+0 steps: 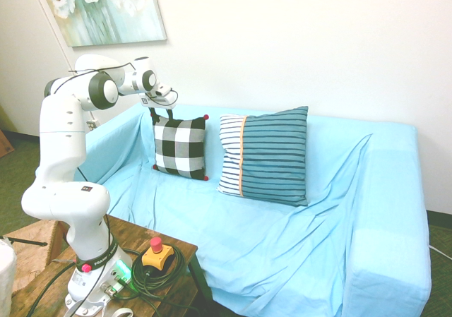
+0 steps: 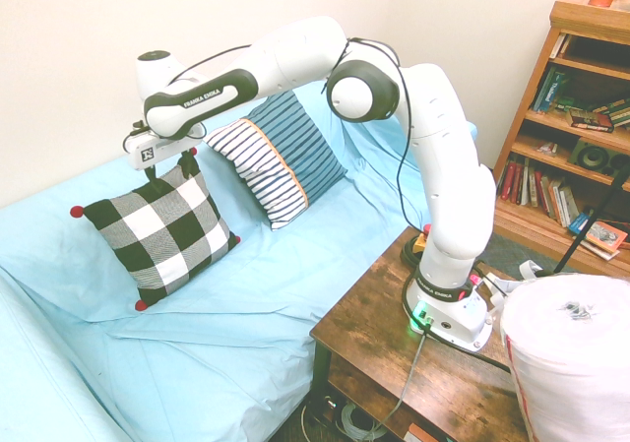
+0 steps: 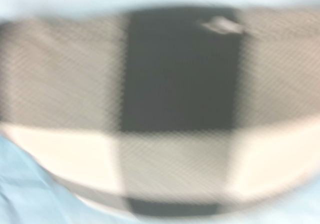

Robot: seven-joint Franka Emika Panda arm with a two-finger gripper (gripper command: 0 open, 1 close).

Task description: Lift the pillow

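The pillow (image 1: 180, 147) is a small square in black-and-white check with red pom-poms at its corners. It stands on the sofa seat and leans on the backrest, left of the striped pillow. My gripper (image 1: 161, 114) is at its top edge near the left corner, open, with both dark fingers spaced along the edge. The second exterior view shows the same, with the gripper (image 2: 163, 172) at the upper corner of the pillow (image 2: 157, 230). The wrist view is filled by the pillow's blurred check fabric (image 3: 175, 74).
A larger blue-and-white striped pillow (image 1: 265, 154) leans on the backrest right beside the checked one. A light blue cover drapes the sofa (image 1: 304, 239). A wooden table (image 2: 394, 353) bears the arm, a bookshelf (image 2: 581, 117) stands beyond it, and a large white roll (image 2: 576, 363) sits close by.
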